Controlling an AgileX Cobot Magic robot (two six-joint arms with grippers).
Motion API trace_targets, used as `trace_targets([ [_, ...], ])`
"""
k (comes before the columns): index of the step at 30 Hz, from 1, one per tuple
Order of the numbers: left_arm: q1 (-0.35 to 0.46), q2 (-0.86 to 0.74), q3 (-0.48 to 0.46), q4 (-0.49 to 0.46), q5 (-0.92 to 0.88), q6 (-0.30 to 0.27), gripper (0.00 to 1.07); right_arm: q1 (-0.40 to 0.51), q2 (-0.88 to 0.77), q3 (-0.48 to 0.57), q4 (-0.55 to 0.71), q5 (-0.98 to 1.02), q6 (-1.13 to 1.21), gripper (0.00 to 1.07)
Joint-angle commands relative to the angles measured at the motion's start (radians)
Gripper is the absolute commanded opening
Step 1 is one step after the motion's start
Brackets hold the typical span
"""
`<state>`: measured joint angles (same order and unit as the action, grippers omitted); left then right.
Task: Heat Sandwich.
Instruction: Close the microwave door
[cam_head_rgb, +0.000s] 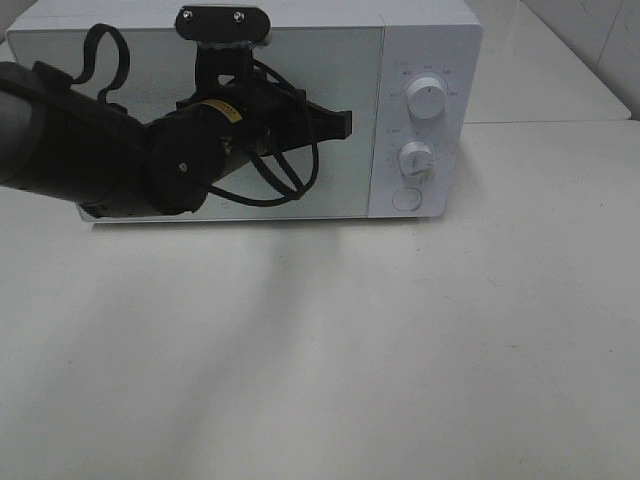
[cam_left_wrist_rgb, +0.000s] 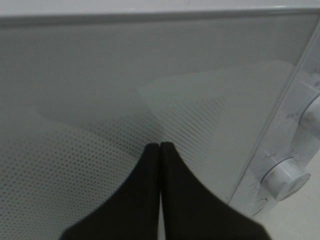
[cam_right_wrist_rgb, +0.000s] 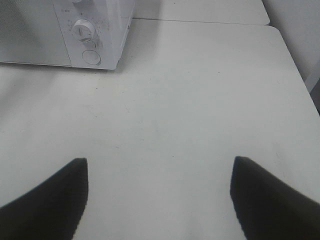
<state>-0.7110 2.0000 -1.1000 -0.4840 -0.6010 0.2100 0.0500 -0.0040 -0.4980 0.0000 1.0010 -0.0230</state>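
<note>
Left hand, pressed together, sits at the shut microwave door; right hand is spread over the surface. Sandwich unseen; next is probably moving the left hand up across the door.

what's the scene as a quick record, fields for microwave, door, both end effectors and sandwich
microwave: white, on the table
door: closed
controls: two knobs above a round button
left end effector: shut, pointing at the door
right end effector: open, empty, over the table
sandwich: not in view
</note>
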Motion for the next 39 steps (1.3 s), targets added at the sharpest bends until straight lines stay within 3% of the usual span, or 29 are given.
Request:
trace_targets([
  [1, 0.051, 0.005, -0.038, -0.07, -0.109, -0.001, 0.0, -0.004, -0.028, 0.001, 0.0, -0.006, -0.011, 0.76],
  [22, 0.008, -0.014, -0.032, -0.066, -0.04, 0.008, 0.0, -0.004, -0.028, 0.001, 0.0, -0.006, -0.011, 0.76],
  [27, -0.036, -0.029, -0.032, -0.092, -0.04, 0.087, 0.0, -0.004, -0.028, 0.001, 0.0, -0.006, -0.011, 0.76],
  [33, -0.085, -0.059, -0.031, -0.214, -0.003, 0.197, 0.0, -0.004, -0.028, 0.001, 0.0, -0.006, -0.011, 0.76],
  [39, -0.099, -0.091, -0.006, -0.224, 0.092, 0.227, 0.0, -0.004, -0.028, 0.001, 0.0, -0.006, -0.011, 0.76],
])
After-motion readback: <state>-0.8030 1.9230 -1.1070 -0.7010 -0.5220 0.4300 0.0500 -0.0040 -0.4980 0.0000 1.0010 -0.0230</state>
